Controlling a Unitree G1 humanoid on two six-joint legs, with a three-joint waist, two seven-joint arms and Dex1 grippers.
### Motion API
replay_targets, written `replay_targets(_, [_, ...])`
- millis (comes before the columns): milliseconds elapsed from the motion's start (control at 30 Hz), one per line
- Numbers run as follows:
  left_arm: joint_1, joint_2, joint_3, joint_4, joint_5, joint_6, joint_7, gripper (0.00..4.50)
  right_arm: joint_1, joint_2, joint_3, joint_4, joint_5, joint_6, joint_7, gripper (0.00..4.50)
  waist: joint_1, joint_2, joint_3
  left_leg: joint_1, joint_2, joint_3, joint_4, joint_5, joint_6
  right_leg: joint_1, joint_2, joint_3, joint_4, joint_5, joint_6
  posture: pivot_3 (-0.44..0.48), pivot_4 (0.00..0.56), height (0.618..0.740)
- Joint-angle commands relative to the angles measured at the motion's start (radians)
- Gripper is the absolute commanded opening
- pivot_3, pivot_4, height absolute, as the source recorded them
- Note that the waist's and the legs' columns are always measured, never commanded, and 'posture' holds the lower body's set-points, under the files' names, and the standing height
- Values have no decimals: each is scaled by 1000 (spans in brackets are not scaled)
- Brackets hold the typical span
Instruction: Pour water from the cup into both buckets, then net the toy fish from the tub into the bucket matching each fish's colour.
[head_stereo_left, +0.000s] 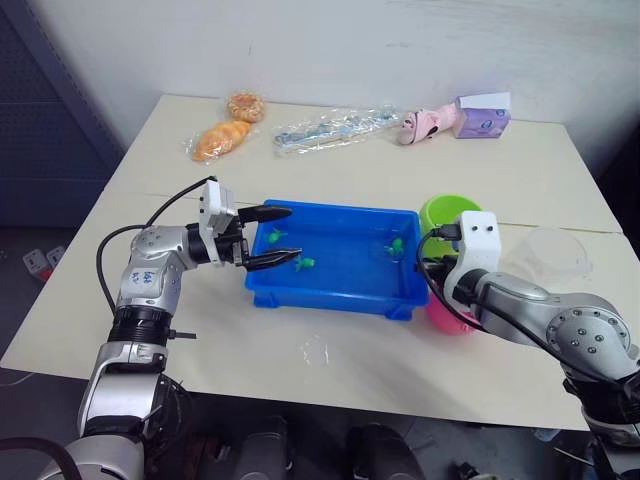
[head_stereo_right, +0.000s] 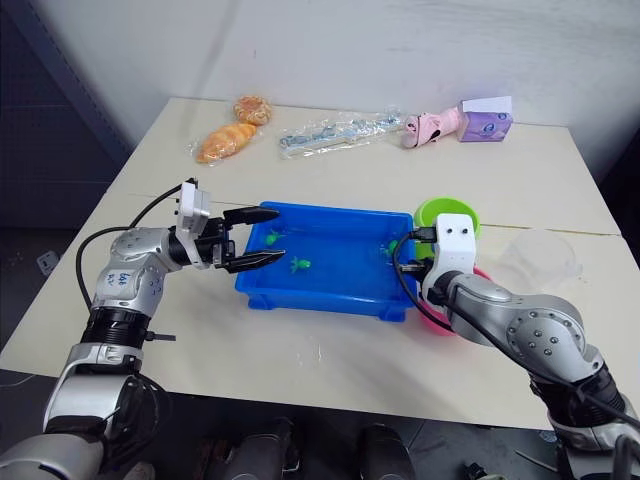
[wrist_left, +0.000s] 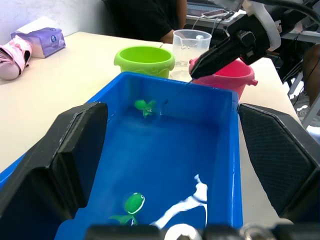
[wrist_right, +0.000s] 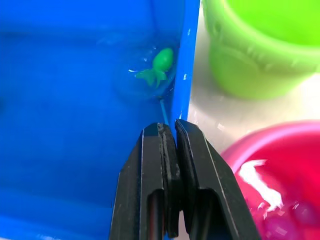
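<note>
The blue tub (head_stereo_left: 330, 298) holds water and three green toy fish (head_stereo_left: 305, 263) (head_stereo_left: 275, 237) (head_stereo_left: 397, 245). My left gripper (head_stereo_left: 288, 235) is open over the tub's left end, with nothing between its fingers. My right gripper (wrist_right: 170, 131) is shut on the thin handle of the net (wrist_right: 164, 109) at the tub's right wall. The net's hoop lies in the water around a green fish (wrist_right: 159, 64). The lime green bucket (head_stereo_left: 445, 212) and the pink bucket (head_stereo_left: 446, 320) stand just right of the tub. Water shows in the pink bucket. The clear cup (head_stereo_left: 550, 255) stands upright further right.
Along the table's far edge lie two bagged breads (head_stereo_left: 225, 138), a clear bag (head_stereo_left: 335, 128), a pink toy (head_stereo_left: 425, 125) and a purple tissue box (head_stereo_left: 482, 117). A person (wrist_left: 145, 17) sits beyond the table in the left wrist view.
</note>
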Motion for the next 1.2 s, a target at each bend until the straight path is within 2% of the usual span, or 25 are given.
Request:
replay_targets(33, [1,4,11,1,2,-24,-11,4457,12,-25,-70,-91,-82,3,73,0,0,0,0,0,0,0,0,0,0,0,0,0,0,0,0,0,150,740])
replay_targets(267, [6,5,13,10,-1,-38,-25,4457,92,-46,-160,-222,-156,-22,281,0,-2,0,0,0,0,0,-1,0,0,0,0,0,0,0,0,0,150,740])
replay_targets(467, [2,-2,16,16,-7,-51,-41,4457,179,-44,-334,-267,-52,-40,309,0,0,0,0,0,0,0,0,0,1,1,0,0,-1,0,0,0,150,740])
replay_targets(667, [-17,-21,19,17,-16,-52,-44,4457,293,-152,-580,-235,-36,-22,412,0,3,0,0,0,0,0,0,-1,1,1,0,0,-1,0,1,0,150,740])
replay_targets(800, [-25,-34,18,17,-13,-51,-41,4457,381,-245,-628,-224,-231,-25,554,0,3,0,0,1,-1,0,-1,-1,1,2,0,0,-2,1,1,0,150,740])
replay_targets(900, [-29,-41,13,16,-10,-50,-43,4457,428,-234,-615,-203,-375,-73,603,0,1,0,0,1,0,0,-1,-1,1,2,1,0,-2,1,1,0,150,740])
replay_targets(1200, [-48,-59,3,12,-9,-41,-50,4457,482,-249,-419,-135,-918,-316,733,0,2,0,0,2,-1,2,-1,0,0,2,1,1,-1,0,1,0,150,740])
